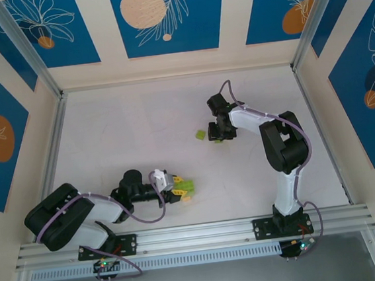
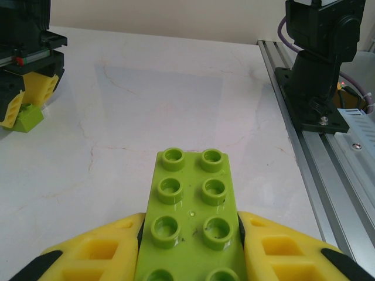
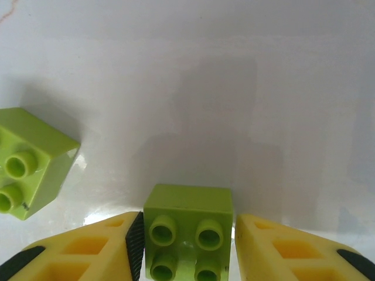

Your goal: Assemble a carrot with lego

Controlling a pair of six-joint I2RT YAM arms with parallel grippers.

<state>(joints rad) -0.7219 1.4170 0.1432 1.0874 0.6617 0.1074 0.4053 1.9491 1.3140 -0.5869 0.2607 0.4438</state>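
Observation:
My left gripper (image 1: pixel 182 189) (image 2: pixel 191 215) is shut on a long lime-green lego brick (image 2: pixel 190 211) (image 1: pixel 189 187), two studs wide, which sticks out ahead of the yellow fingers (image 2: pixel 99 246). My right gripper (image 1: pixel 218 135) (image 3: pixel 187 216) points down at the table with a square lime-green brick (image 3: pixel 187 225) between its fingers. The left pad touches that brick and a thin gap shows on the right. A second square lime-green brick (image 3: pixel 32 167) (image 1: pixel 201 134) lies loose just to its left. No carrot is in view.
An aluminium rail (image 1: pixel 197 236) (image 2: pixel 328 152) runs along the near table edge, carrying the right arm's base (image 2: pixel 319 64). Patterned walls (image 1: pixel 173 55) close in the white table (image 1: pixel 127 133) at the back and on both sides.

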